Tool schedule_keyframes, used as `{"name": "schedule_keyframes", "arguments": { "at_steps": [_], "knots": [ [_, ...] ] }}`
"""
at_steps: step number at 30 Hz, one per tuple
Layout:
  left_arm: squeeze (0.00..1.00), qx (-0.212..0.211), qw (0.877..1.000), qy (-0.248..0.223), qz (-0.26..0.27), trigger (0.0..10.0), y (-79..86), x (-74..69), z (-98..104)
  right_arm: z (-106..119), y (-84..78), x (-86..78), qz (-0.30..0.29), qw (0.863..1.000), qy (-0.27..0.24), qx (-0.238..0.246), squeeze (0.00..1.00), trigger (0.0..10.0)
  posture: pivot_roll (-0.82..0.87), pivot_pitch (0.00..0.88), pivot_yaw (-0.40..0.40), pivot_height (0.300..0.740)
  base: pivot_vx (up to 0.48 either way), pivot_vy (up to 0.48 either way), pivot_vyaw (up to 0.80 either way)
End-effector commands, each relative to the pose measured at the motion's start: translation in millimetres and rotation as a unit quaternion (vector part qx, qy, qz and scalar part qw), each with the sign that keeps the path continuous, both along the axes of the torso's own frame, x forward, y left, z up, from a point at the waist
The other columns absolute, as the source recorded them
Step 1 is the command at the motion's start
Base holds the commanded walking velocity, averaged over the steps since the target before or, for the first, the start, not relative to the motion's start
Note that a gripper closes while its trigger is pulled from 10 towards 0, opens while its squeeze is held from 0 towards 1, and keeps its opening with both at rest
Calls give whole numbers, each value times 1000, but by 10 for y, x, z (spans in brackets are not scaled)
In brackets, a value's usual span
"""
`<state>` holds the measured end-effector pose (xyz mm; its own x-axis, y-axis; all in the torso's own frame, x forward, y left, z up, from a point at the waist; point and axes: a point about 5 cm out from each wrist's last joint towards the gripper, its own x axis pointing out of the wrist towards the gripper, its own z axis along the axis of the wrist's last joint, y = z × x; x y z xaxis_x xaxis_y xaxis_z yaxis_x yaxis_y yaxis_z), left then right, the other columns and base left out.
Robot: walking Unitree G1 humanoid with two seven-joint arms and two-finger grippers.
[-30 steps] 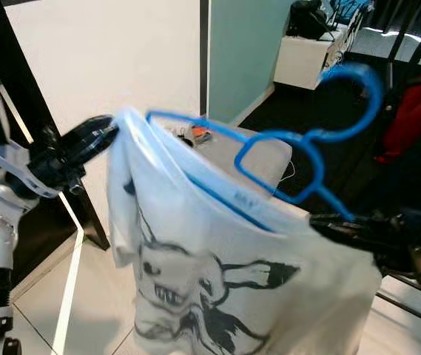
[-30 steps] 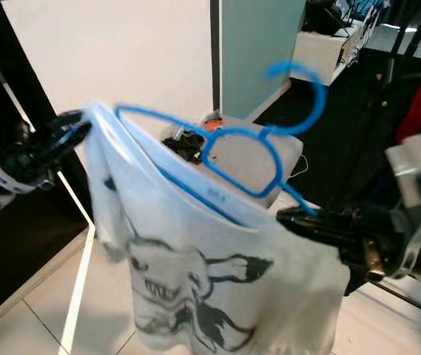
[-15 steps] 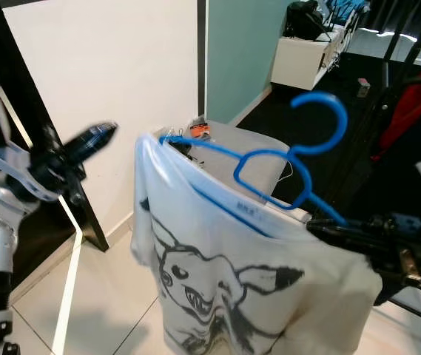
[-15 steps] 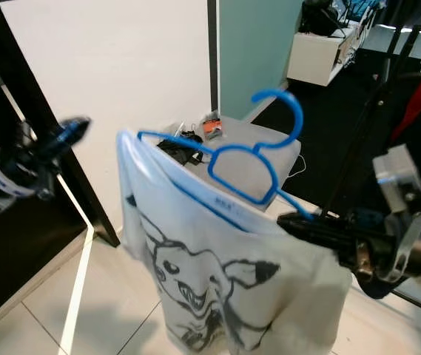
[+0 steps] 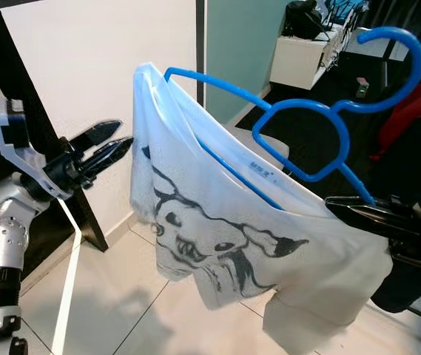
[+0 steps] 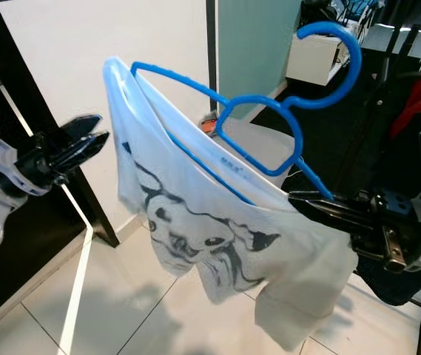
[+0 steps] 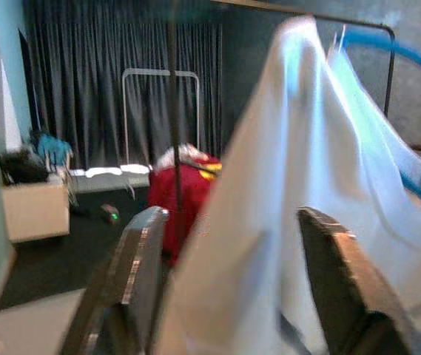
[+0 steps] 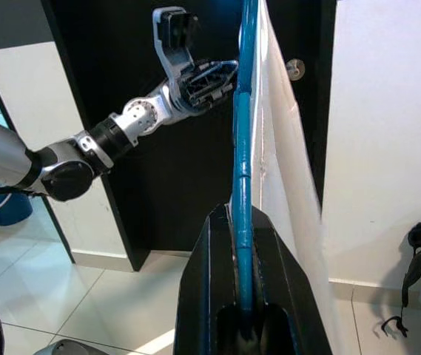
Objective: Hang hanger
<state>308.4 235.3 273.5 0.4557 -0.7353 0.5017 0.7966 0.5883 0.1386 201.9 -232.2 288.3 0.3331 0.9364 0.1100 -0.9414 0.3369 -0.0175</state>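
Glossy blue plastic hanger point(image 5: 299, 133), limp white shirt point(image 5: 217, 237), right claw point(image 5: 354, 213).

My head views are bright and sharp; my left wrist view is dim, the shirt point(image 7: 269, 222) blurred.

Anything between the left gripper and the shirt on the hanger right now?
Nothing: in the left eye view, a bare gap separates the open left gripper from the white shirt, which hangs on the blue hanger.

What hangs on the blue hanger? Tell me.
A white printed T-shirt drapes over the blue hanger, which the right gripper clamps. The hanger's lower bar shows in the shirt's neck opening.
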Motion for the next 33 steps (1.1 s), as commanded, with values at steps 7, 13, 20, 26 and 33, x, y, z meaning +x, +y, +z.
{"name": "schedule_keyframes", "arguments": {
  "at_steps": [7,13,20,26,33],
  "knots": [
    [0,22,996,-10,-91,10000,-101,-174,5,29,71,-43,25,1000,-4,-4,0,0,-87,62,6,740,0,0,0],
    [1000,43,989,11,-138,10000,-130,-220,-55,28,74,-43,27,1000,-4,-6,0,0,-89,61,6,740,0,0,0],
    [212,35,996,-18,-76,10000,-82,-107,14,22,82,-47,33,999,0,-8,0,0,-92,56,6,740,0,0,0],
    [0,20,998,-26,-62,10000,-46,-78,88,20,91,-52,36,999,2,-10,0,0,-92,53,6,740,0,0,0],
    [0,24,996,-17,-88,0,-53,-128,70,26,89,-48,37,999,0,-11,0,0,-93,52,3,740,0,0,0]
  ]
}}
